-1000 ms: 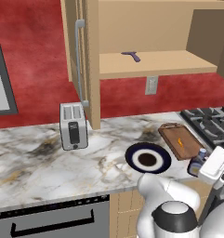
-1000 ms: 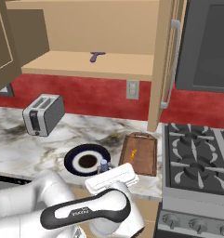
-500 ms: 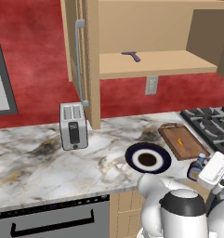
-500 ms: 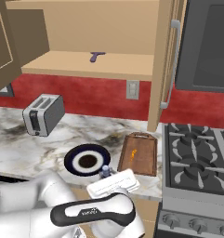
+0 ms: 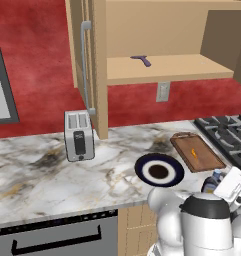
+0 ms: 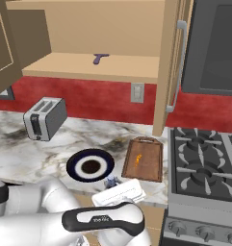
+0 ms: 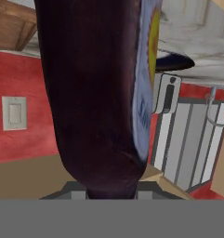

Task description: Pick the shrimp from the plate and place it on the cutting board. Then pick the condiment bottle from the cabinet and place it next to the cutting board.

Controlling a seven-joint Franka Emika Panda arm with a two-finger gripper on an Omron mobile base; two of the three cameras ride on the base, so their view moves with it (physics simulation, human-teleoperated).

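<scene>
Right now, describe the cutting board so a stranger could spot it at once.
On the marble counter, look just left of the stove. The cutting board is the flat reddish-brown rectangle with the tiny orange shrimp on it, unlike the round navy-rimmed plate beside it.

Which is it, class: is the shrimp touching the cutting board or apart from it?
Touching. In the left base view the shrimp lies flat on the cutting board, inside its raised edge; the right base view shows the same.

You're looking at the condiment bottle (image 7: 97, 93) up close, its dark brown body running top to bottom, the yellow-and-white label along its right side. Beside it sit the toaster (image 7: 167, 94), red wall and a wall outlet (image 7: 14, 113)
</scene>
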